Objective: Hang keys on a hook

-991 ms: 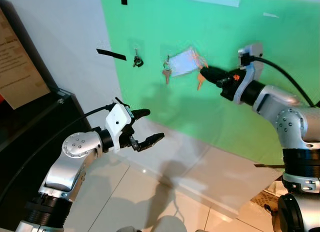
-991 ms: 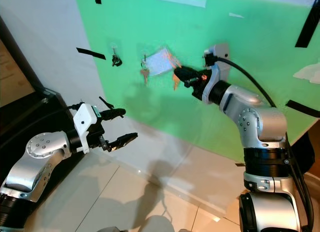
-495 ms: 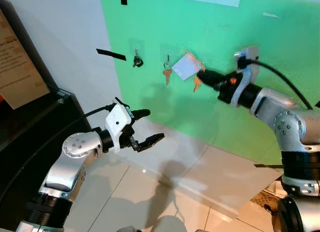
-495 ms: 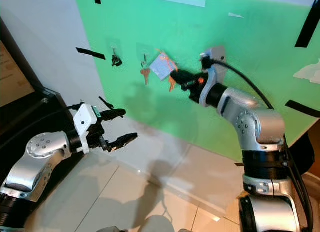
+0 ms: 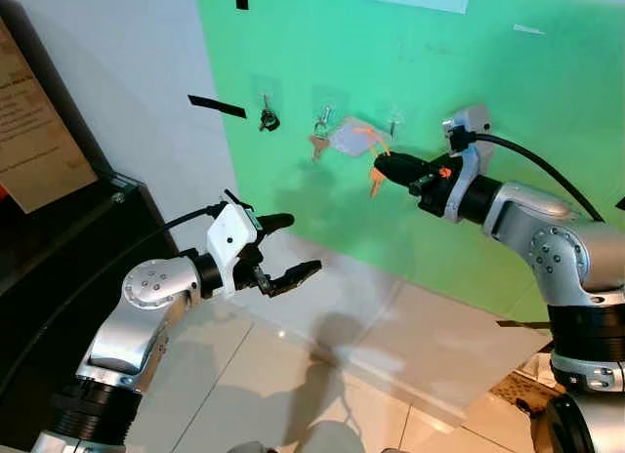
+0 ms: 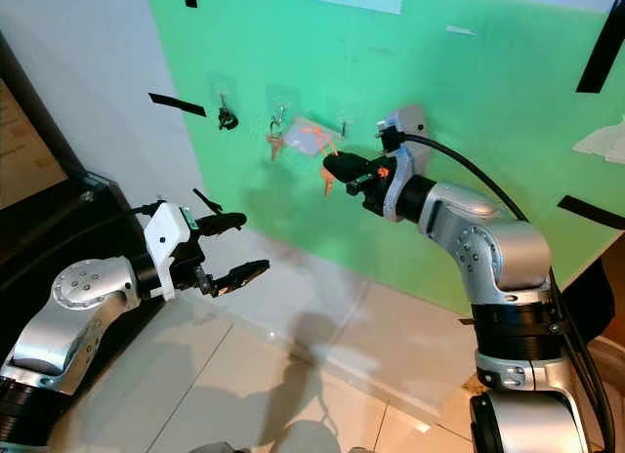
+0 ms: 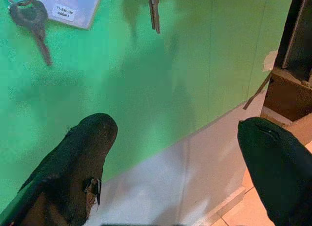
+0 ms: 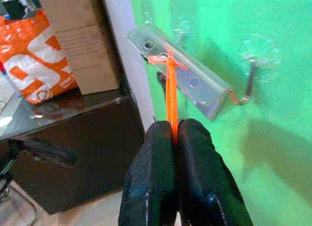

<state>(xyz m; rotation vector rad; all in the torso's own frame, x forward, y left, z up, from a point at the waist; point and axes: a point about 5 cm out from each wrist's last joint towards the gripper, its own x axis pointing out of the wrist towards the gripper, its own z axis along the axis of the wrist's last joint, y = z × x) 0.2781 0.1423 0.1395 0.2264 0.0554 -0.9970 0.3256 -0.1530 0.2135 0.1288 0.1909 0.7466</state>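
The key set is a clear plastic tag (image 5: 350,137) with an orange cord (image 8: 171,84) and an orange key (image 5: 374,184) hanging below. My right gripper (image 5: 383,166) is shut on the cord, close to the green wall. The tag's far end reaches the middle hook (image 5: 323,112); I cannot tell whether the ring sits on it. A bare hook (image 8: 249,80) is beside the tag. A dark key bunch (image 5: 267,117) hangs on the left hook. My left gripper (image 5: 301,243) stands open and low, holding nothing.
A dark cabinet (image 5: 59,258) with a cardboard sign (image 5: 29,121) stands at the left. Black tape strips (image 5: 217,105) mark the wall. An orange bag (image 8: 34,55) and a box (image 8: 73,36) lie on the cabinet. Pale tiled floor (image 5: 293,375) is below.
My right gripper has moved left and slightly down along the wall with the key set, and the tag now lies flatter by the middle hook. The left arm has not moved.
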